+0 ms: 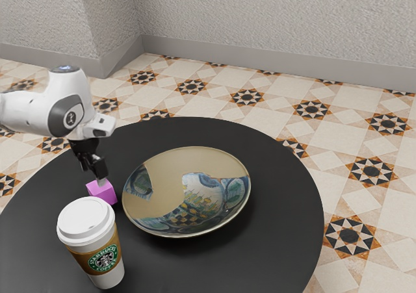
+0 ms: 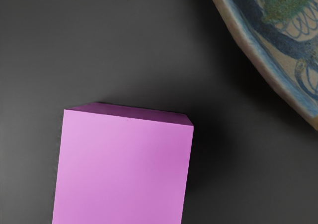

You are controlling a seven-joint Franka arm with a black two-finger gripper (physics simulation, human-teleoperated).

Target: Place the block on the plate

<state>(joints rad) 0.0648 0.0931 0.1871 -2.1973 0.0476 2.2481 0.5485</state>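
My gripper points down at the pink-purple block, its lower end right at the block's top; whether they touch I cannot tell. The block rests on the black table beside the plate, a wide, shallow dish painted beige and blue. In the wrist view the block looms large under my hand, and part of the plate's rim curves past a short distance from it. Part of the block's lower side is hidden behind the cup's lid in the exterior view.
A paper coffee cup with a white lid stands close to the block, toward the exterior view's bottom. The round black table has its curved edge beyond the plate, toward the exterior view's right.
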